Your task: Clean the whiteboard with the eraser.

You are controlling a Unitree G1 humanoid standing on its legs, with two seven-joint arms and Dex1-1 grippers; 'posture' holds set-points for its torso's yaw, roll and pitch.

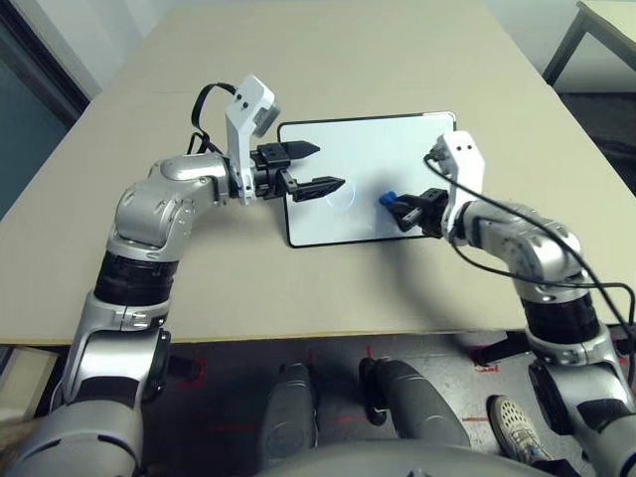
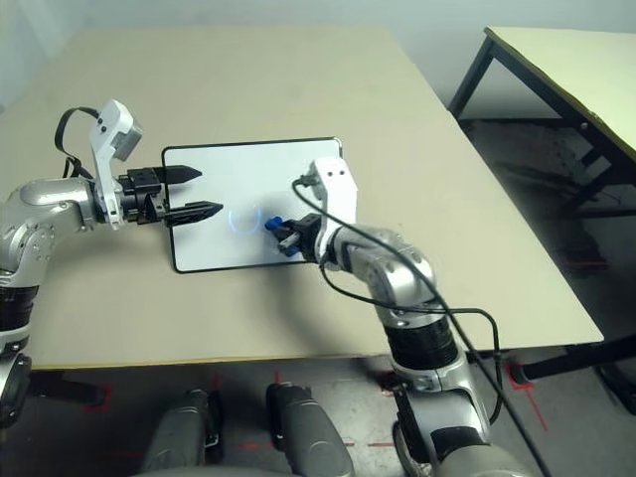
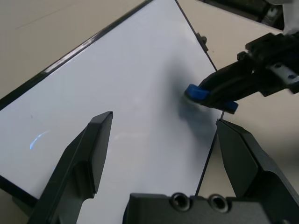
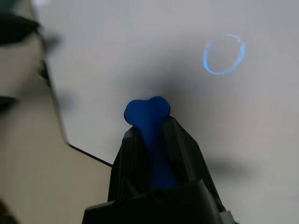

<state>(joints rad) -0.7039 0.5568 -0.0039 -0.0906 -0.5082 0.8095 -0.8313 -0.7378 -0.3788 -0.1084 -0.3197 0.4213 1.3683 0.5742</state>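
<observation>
My right pincer grips the blue eraser over the whiteboard; left pincer gapes beside the blue ring mark ahead. Next I let go of the eraser.

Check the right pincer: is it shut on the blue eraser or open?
Shut on it. The right pincer clamps the small blue bone-shaped eraser between its black fingers, with the eraser's end protruding above the white board.

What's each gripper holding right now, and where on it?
Right gripper clamps the eraser along its body, one rounded end poking out. Left gripper is open and holds nothing.
</observation>
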